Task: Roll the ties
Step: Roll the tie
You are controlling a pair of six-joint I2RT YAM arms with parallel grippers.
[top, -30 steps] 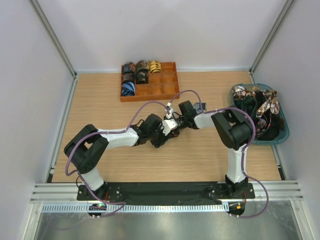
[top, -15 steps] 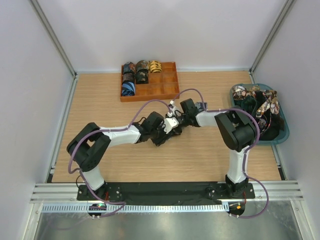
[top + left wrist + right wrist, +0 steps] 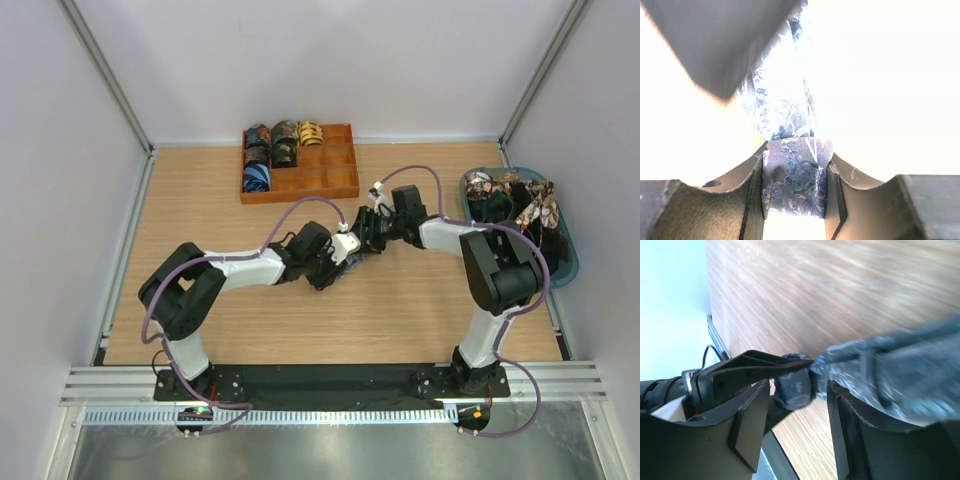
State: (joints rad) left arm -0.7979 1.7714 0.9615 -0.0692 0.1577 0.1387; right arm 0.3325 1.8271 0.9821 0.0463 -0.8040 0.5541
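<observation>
A grey-blue floral tie point(image 3: 794, 180) is partly rolled, and my left gripper point(image 3: 794, 165) is shut on the small roll, one finger point(image 3: 742, 200) on each side. The loose strip runs up and away from it. In the right wrist view the same roll point(image 3: 796, 387) sits in my left gripper, beyond the jaws of my right gripper point(image 3: 795, 405), which stand open and empty. The strip point(image 3: 890, 360) runs behind the right finger point(image 3: 860, 440). From above, the left gripper point(image 3: 335, 266) and right gripper point(image 3: 367, 233) meet at mid-table.
An orange divided tray point(image 3: 330, 185) at the back holds several rolled ties point(image 3: 272, 152) in its left compartments. A teal bin point(image 3: 570, 265) at the right edge holds a heap of loose ties point(image 3: 520, 215). Purple cables loop over both arms.
The right arm has drawn back to the right and its elbow has swung outward. The left gripper has shifted slightly right, still holding the roll.
</observation>
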